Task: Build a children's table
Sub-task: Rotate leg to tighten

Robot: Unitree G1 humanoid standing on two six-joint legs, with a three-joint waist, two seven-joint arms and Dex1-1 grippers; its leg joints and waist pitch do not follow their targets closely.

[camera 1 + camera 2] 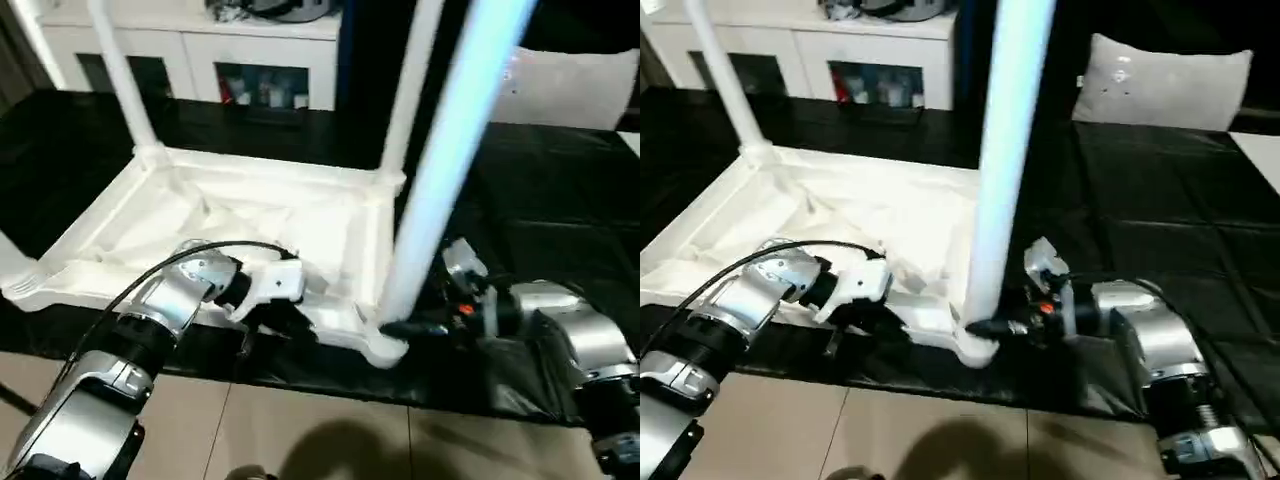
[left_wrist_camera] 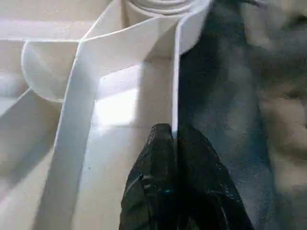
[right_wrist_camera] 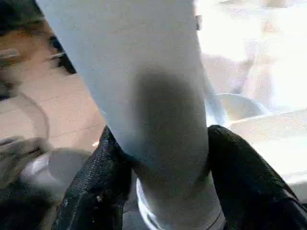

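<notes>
Right wrist view: right jaws clamp leg; left jaws pinch table rim.

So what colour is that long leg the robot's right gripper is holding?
White, like the rest of the table; the leg shows best in the right eye view, the right gripper at its base.

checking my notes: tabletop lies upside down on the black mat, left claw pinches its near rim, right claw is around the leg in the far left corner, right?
Not quite. The right claw is around the leg in the near right corner socket, not the far left one; both eye views show this. The rest holds: the tabletop lies ribbed side up on the black mat, and the left claw pinches its near rim.
</notes>
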